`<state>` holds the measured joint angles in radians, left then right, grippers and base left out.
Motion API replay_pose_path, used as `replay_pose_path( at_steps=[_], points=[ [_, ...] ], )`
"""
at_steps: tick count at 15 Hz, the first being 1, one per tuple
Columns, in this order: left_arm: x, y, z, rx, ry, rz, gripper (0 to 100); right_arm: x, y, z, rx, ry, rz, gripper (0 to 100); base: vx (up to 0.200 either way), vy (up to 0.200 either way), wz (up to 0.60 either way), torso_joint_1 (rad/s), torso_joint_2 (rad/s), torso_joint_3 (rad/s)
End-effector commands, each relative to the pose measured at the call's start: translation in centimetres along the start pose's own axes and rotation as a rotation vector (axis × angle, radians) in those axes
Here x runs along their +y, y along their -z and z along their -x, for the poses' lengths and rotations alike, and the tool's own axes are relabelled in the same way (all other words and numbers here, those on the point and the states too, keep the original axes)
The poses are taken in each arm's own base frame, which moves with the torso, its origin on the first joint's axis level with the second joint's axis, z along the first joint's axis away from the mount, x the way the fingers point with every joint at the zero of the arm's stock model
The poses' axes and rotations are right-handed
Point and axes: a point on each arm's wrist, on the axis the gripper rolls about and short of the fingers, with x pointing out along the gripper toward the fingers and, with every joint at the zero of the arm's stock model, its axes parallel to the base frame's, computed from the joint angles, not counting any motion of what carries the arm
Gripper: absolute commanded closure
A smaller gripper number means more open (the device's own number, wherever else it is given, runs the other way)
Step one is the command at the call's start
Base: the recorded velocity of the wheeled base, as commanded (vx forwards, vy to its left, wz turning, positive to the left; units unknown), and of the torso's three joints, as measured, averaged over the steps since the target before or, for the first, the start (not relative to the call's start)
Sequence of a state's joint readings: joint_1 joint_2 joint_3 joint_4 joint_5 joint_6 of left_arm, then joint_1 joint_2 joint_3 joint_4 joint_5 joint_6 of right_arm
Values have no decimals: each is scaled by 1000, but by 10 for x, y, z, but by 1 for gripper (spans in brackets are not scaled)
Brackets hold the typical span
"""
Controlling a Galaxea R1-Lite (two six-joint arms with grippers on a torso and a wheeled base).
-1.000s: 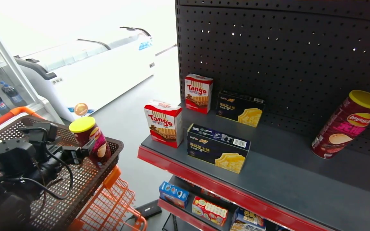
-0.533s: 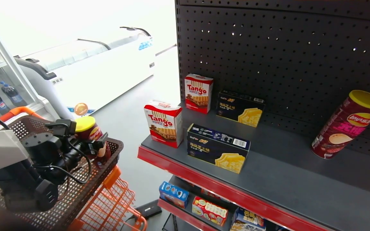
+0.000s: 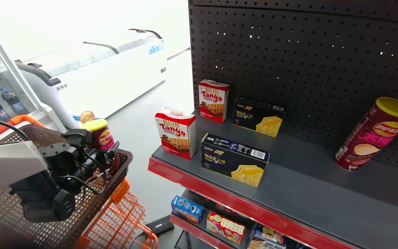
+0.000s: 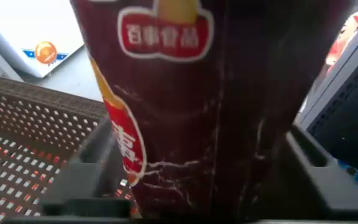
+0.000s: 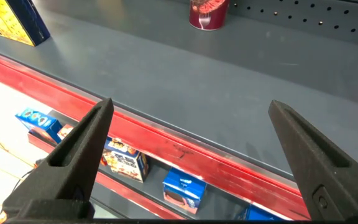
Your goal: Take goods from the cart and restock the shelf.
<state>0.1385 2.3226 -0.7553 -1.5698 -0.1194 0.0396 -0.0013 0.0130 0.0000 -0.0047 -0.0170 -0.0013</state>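
A maroon chips can with a yellow lid stands upright in the brown cart basket at the left. My left gripper is closing on the can's lower body; in the left wrist view the can sits between the two dark fingers. On the grey shelf a second chips can leans against the pegboard at the right. My right gripper is open in front of the shelf's red edge, with nothing between its fingers.
On the shelf stand two red wafer boxes and two dark cookie boxes. The stretch between the boxes and the leaning can is bare. Lower shelves hold small packs. A white freezer stands behind the cart.
My left arm has moved down and across around the chips can in the basket, and the can now stands more upright. The shelf goods have not moved.
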Motion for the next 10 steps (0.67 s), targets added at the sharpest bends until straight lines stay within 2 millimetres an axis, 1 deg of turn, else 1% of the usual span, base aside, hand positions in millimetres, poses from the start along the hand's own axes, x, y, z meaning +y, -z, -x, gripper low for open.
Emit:
replay_pose_path(
  at_steps=[1,3,5,6,9,10],
  points=[
    [-1,-4,-1,-16,8,-2,100,0,0,0,-1,0,0,0,0,0,0,0,0,0],
    [-5,-22,1,-62,41,-10,100,0,0,0,-1,-1,0,0,0,0,0,0,0,0],
    [-15,-46,7,-72,52,-37,100,0,0,0,1,0,0,0,0,0,0,0,0,0],
    [-16,-57,12,-74,46,-44,100,0,0,0,-1,-1,0,0,0,0,0,0,0,0],
    [-22,-111,28,-139,68,-40,100,0,0,0,-1,0,0,0,0,0,0,0,0,0],
    [-23,-124,31,-170,71,-41,100,0,0,0,-1,0,0,0,0,0,0,0,0,0]
  ],
)
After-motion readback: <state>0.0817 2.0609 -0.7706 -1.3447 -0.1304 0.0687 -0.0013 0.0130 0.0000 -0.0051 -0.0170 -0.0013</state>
